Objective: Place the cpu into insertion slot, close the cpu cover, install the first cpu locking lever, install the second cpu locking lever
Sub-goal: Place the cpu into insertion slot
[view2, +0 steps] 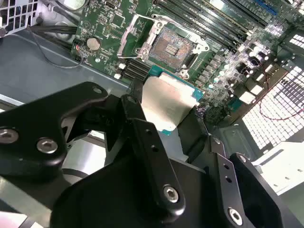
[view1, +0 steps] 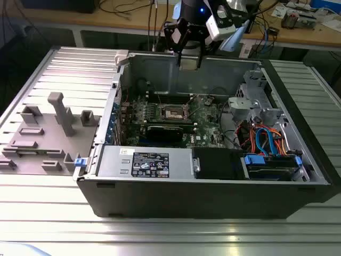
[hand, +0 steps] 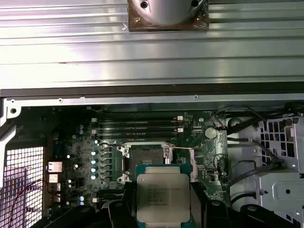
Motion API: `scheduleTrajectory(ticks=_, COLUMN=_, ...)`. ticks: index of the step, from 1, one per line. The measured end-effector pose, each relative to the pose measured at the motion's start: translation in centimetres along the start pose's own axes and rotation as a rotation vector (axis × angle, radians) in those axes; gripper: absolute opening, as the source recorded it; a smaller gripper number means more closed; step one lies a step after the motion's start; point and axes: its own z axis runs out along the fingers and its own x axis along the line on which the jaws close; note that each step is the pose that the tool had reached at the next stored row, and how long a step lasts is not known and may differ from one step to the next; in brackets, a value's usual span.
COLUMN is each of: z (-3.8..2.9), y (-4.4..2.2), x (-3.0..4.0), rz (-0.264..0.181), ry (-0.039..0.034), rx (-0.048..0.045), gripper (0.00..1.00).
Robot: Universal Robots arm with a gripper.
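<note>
Silver-grey and square, the flat cpu [view2: 168,104] sits clamped by its edges between black fingers [view2: 142,135] in the second wrist view, apart from the dark-centred, silver-rimmed insertion slot [view2: 173,47]. In the first wrist view the cpu [hand: 163,197] hangs near the slot; best kept level, corners matched. Exterior view: ribbed aluminium surface [view1: 160,234], cable-strewn wooden bench [view1: 106,20] behind.

An open black computer case [view1: 213,198] lies on a ribbed metal table [view1: 160,234]. In the exterior view a grey moulded fixture tray [view1: 53,141] sits at nine o'clock of the case, and a wooden bench [view1: 106,18] runs past twelve o'clock. Inside, a green motherboard [view1: 208,120] takes the middle, with a black expansion card [view1: 170,132] at its six o'clock edge. A silvery power supply [view1: 181,162] sits at seven o'clock, blue and orange cables [view1: 261,140] at four. Long memory slots [hand: 137,126] and a coin battery [hand: 211,133] appear in the first wrist view.
</note>
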Motion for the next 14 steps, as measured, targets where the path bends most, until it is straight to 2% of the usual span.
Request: scheduleTrajectory(ticks=14, z=0.0, y=0.0, x=0.0, rz=0.003, ry=-0.0003, rx=-0.0005, gripper=0.54)
